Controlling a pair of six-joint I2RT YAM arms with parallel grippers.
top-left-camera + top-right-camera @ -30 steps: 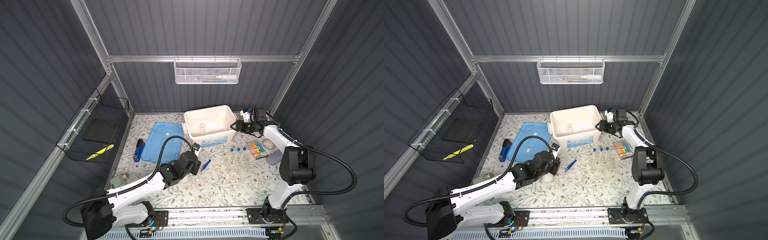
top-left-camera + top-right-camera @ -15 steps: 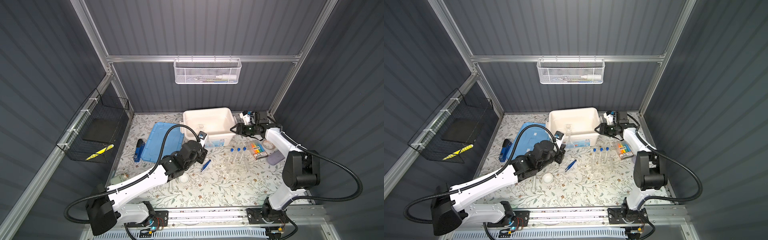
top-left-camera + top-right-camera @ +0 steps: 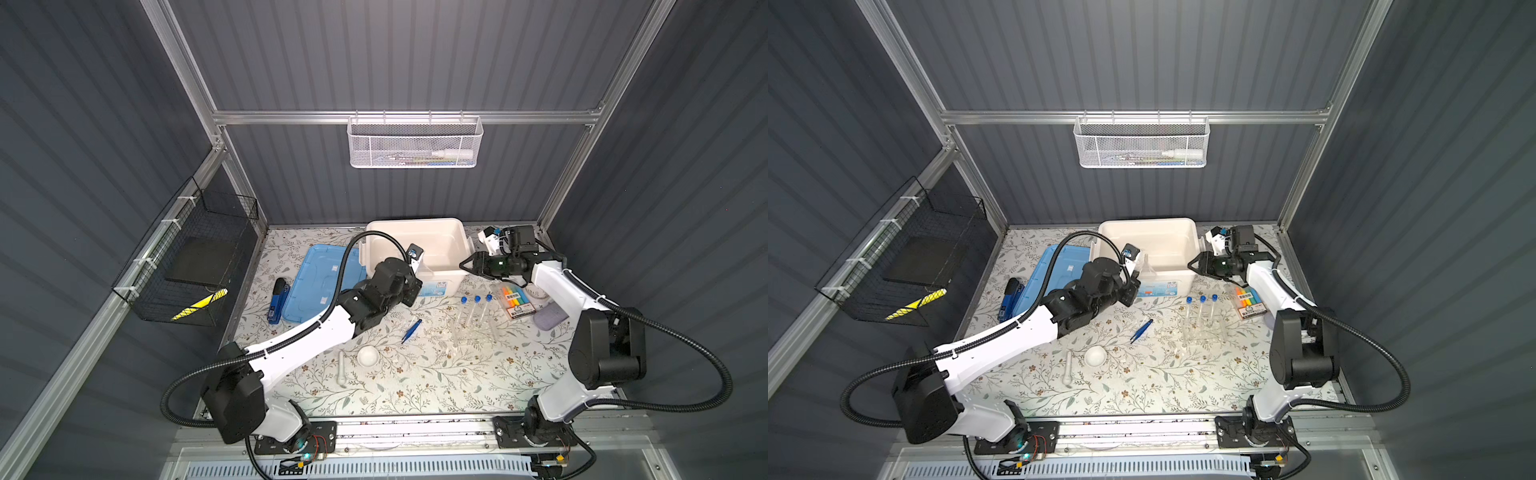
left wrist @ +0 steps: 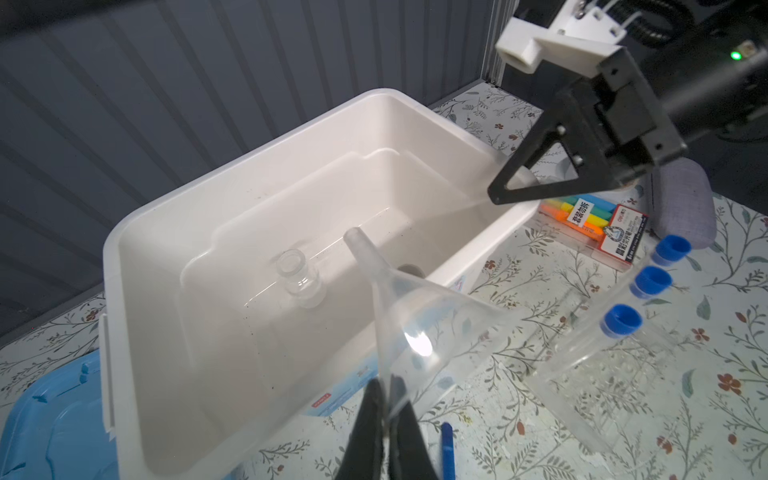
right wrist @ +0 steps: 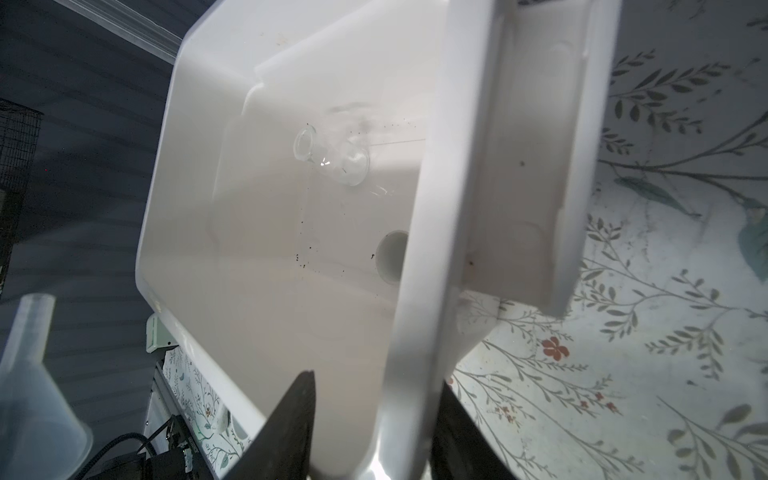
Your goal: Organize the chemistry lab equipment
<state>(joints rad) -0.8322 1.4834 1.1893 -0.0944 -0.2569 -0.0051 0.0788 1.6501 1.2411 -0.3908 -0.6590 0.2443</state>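
Left gripper [image 4: 387, 380] pinches a clear funnel [image 4: 415, 316] above the bin [image 4: 137, 232] (right gripper [image 3: 464, 264] clamps its rim). Inside lies one glass vessel [image 4: 299, 274]. Tubes [image 3: 473, 309], bowl [image 3: 368, 355], pestle [image 3: 341, 368] and tweezers [image 3: 411, 330] wait on the table [image 3: 415, 386].

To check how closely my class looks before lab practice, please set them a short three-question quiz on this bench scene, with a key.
1. True or false: the left claw is pinching the rim of a clear funnel.
2. How many blue-capped test tubes stand in the clear rack?
3. Where is the small glass vessel? A) in the clear rack B) inside the white bin C) in the left claw

Key: 1 true; 2 three; 3 B.
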